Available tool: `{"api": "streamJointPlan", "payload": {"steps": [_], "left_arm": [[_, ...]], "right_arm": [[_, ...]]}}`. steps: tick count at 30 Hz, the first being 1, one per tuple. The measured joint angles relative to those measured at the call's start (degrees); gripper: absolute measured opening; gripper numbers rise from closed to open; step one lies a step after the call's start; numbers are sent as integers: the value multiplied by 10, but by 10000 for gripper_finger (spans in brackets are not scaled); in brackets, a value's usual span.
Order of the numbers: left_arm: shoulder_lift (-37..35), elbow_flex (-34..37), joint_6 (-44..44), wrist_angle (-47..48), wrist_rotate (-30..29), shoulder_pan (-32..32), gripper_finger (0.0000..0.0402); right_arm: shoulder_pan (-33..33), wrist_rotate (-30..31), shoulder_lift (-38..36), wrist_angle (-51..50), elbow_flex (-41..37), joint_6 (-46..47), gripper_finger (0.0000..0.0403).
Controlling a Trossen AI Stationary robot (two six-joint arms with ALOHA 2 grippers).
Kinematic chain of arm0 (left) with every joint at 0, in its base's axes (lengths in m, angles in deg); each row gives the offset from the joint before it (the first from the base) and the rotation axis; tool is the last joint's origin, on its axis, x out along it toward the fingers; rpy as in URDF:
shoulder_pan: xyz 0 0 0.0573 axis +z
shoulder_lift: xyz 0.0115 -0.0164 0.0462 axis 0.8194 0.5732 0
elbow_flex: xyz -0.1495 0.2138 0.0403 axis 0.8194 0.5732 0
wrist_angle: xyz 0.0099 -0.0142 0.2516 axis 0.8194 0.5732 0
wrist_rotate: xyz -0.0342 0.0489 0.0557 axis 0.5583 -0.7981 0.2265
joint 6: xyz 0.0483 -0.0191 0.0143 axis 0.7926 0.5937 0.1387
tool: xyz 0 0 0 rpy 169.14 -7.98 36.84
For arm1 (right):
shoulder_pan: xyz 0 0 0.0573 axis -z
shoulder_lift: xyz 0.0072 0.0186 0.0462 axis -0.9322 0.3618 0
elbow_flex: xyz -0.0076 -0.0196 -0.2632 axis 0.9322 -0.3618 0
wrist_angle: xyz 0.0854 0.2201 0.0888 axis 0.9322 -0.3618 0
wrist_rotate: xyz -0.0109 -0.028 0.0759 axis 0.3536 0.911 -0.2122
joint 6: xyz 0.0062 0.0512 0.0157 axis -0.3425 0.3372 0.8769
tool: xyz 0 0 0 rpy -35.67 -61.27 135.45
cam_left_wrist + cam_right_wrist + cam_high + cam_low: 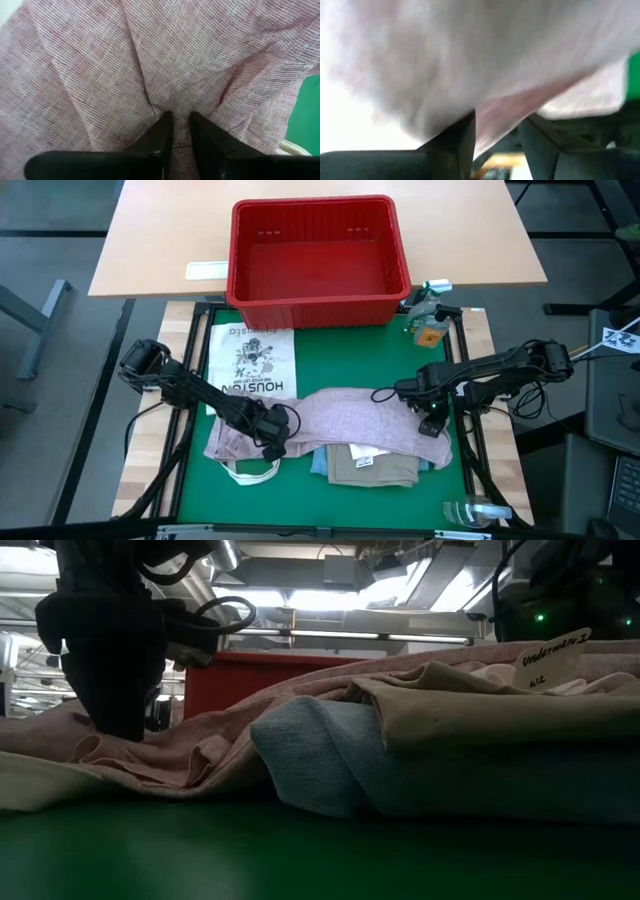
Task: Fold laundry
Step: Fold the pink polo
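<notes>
Roughly, L to R on the green surface (pixel 330 490):
L arm: reaches in from the left edge; left gripper (pixel 272 442) is down on the L end of the pink shirt (pixel 350 418).
L jaws: nearly together, pinching a small fold of shirt cloth, per left wrist view (pixel 176 127).
White tote bag: printed, lies flat behind the L arm (pixel 253 362); a handle loop shows at the shirt's front L corner.
Pink shirt: rumpled, spread across the middle of the surface, draped over the other clothes.
Jeans: light blue, folded, under the shirt, edge shows at front (pixel 320 765).
Khaki piece: tan, folded, on top of the jeans, just R of centre front (pixel 375 468); white label on it.
Red basket: at the back, behind the mat, centre (pixel 317 308).
Spray bottle: beside basket's R front corner (pixel 430 315).
R arm: comes in from the right; right gripper (pixel 430 422) at the shirt's R end.
R jaws: apart with shirt cloth between them, not yet gripping it (pixel 495 132).
</notes>
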Motion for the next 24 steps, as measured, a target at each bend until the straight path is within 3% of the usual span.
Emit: {"api": "streamJointPlan", "payload": {"steps": [3,7,12,16,24], "left_arm": [[0,0,0,-2,4,0,56],[0,0,0,-4,6,5,47],[0,-23,2,-4,20,17,39],[0,-41,2,-6,37,21,40],[0,-56,6,-8,40,19,74]], "right_arm": [[0,-20,0,-75,18,5,145],[0,-20,-14,-97,36,-16,145],[0,12,-16,-144,76,-8,145],[0,81,-16,-214,123,-21,145],[0,137,-21,-206,197,-35,145]]}}
